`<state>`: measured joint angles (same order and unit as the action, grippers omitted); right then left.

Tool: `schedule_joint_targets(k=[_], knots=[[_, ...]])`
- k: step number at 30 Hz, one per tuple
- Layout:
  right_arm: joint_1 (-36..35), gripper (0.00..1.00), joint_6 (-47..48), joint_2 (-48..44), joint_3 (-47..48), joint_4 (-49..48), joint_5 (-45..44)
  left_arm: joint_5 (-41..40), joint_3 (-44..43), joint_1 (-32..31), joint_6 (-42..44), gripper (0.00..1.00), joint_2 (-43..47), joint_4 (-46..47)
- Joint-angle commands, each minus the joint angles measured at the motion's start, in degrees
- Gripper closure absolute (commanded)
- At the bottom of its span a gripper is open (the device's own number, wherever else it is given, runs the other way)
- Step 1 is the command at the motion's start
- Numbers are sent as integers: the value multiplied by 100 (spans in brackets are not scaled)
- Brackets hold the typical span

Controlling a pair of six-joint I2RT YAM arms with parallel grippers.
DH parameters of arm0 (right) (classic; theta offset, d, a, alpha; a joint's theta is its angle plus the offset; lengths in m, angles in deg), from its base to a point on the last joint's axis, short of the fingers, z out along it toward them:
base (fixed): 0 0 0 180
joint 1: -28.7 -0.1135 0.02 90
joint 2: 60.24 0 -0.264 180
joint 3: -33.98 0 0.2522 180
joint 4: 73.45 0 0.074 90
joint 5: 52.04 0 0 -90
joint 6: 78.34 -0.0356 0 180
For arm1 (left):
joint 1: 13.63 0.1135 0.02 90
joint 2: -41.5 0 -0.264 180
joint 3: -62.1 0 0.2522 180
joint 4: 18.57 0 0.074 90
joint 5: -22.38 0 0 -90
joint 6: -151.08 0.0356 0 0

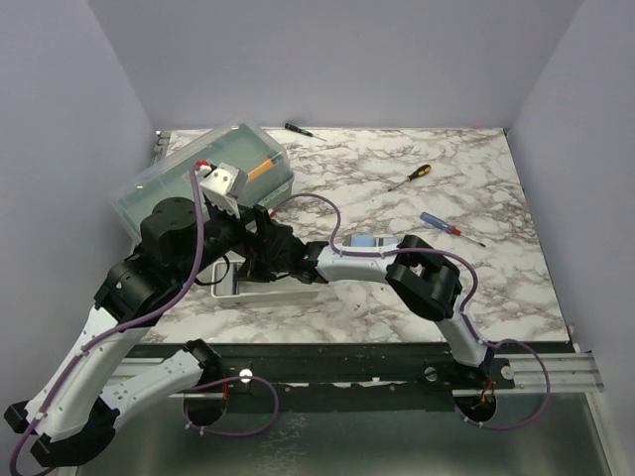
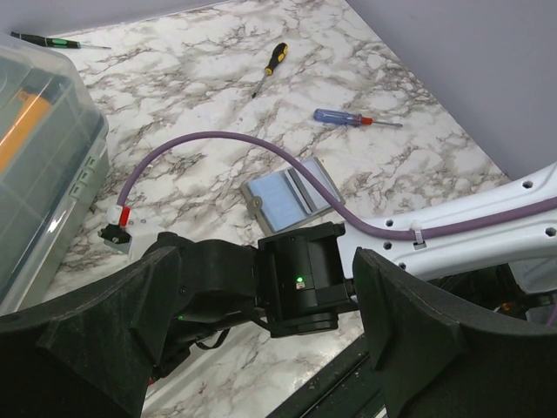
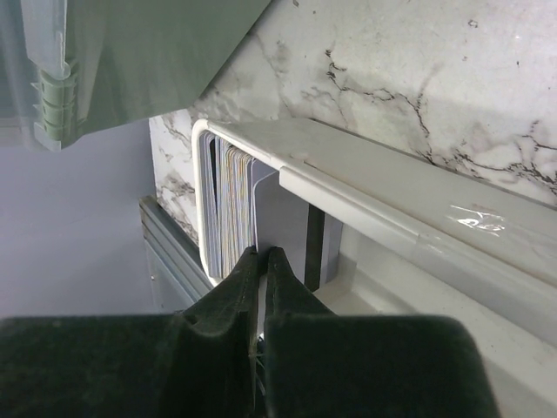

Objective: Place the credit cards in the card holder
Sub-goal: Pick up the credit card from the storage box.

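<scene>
The credit cards (image 3: 228, 207) stand on edge in a stack at one end of the white tray (image 3: 365, 196). My right gripper (image 3: 262, 254) reaches into the tray, and its jaws are pinched on the thin edge of one card beside the stack. The card holder (image 2: 287, 193), a small grey wallet, lies open on the marble, partly under the right arm's purple cable; it also shows in the top view (image 1: 369, 241). My left gripper (image 2: 261, 348) is wide open and empty, hovering over the right arm's black wrist. In the top view both grippers (image 1: 262, 228) (image 1: 266, 262) crowd over the tray (image 1: 283, 294).
A big translucent greenish lidded box (image 1: 198, 183) stands at the back left, close to the tray. Three screwdrivers lie on the marble: a black-yellow one (image 1: 412, 177), a blue-red one (image 1: 442, 224) and a dark one (image 1: 298, 129) at the back edge.
</scene>
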<state>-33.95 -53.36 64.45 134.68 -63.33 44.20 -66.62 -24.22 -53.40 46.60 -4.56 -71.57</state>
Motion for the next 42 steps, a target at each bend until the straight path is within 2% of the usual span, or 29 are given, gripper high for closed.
schedule_joint_targets(k=[1,10,19,28,35,38,42], knots=[[-127,99,-46,-294,121,327,-341,87,-22,14,11,13,-16,-31],[-278,100,-122,-450,458,953,-564,23,-26,9,-47,13,-34,-31],[-285,100,-288,-1190,-2,1171,-912,-223,-186,12,-251,13,-106,10],[-145,100,9,-2539,-1511,880,-1399,-112,-211,9,-503,13,-413,234],[1105,100,1293,-4331,-3706,17,-830,431,4,13,-787,13,-1025,696],[2229,100,1697,-5324,-4704,-159,132,981,180,16,-949,13,-1511,1005],[3866,100,2371,-5995,-5096,484,1396,1963,278,14,-1306,15,-2540,1514]])
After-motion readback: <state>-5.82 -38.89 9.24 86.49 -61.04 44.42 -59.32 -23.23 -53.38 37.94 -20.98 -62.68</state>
